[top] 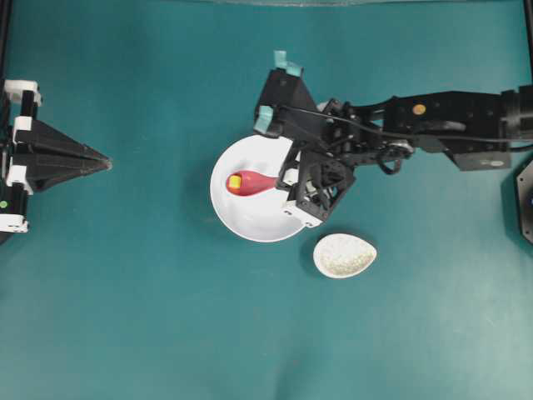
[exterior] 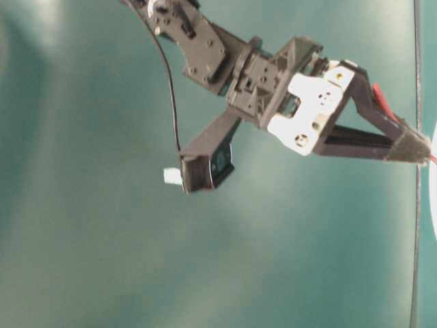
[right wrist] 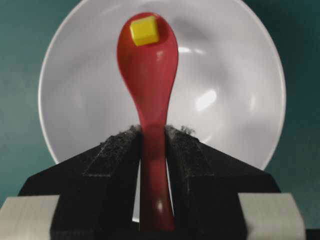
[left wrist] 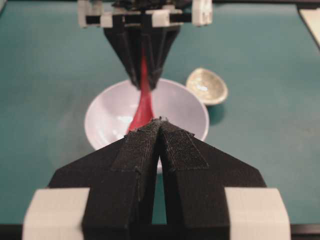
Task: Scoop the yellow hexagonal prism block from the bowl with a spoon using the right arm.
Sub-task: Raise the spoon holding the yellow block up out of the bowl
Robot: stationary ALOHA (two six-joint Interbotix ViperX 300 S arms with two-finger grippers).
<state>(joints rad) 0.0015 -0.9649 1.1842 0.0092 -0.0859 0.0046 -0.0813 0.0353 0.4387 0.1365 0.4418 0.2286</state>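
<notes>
The right gripper (right wrist: 152, 137) was clamped on the handle of the spoon (right wrist: 148, 75), its two padded fingers (right wrist: 112, 150) pressed against either side of the red stem. The spoon reached out over the bowl (right wrist: 240, 65), and the yellow block (right wrist: 145, 30) sat in the spoon's hollow, near its far tip. In the overhead view the block (top: 235, 181) lay at the left end of the spoon (top: 254, 182), inside the rim of the bowl (top: 250, 225), with the right gripper (top: 287, 179) and its arm coming in from the right across the bowl's edge. Whether the spoon touched the bowl's floor or was lifted clear of it could not be told from these views.

The left gripper (left wrist: 160, 125) was parked well apart at the left side of the mat, its jaws pressed together with nothing between them. From its wrist camera the bowl (left wrist: 100, 115) and the spoon (left wrist: 144, 105) showed beyond its tips, with the right gripper (left wrist: 145, 82) facing it.

A small speckled dish (top: 344, 255) stood on the green mat (top: 150, 317) just beside the bowl, on its lower right in the overhead view. In the table-level view the right gripper (exterior: 413, 147) appeared near the frame's right edge.
</notes>
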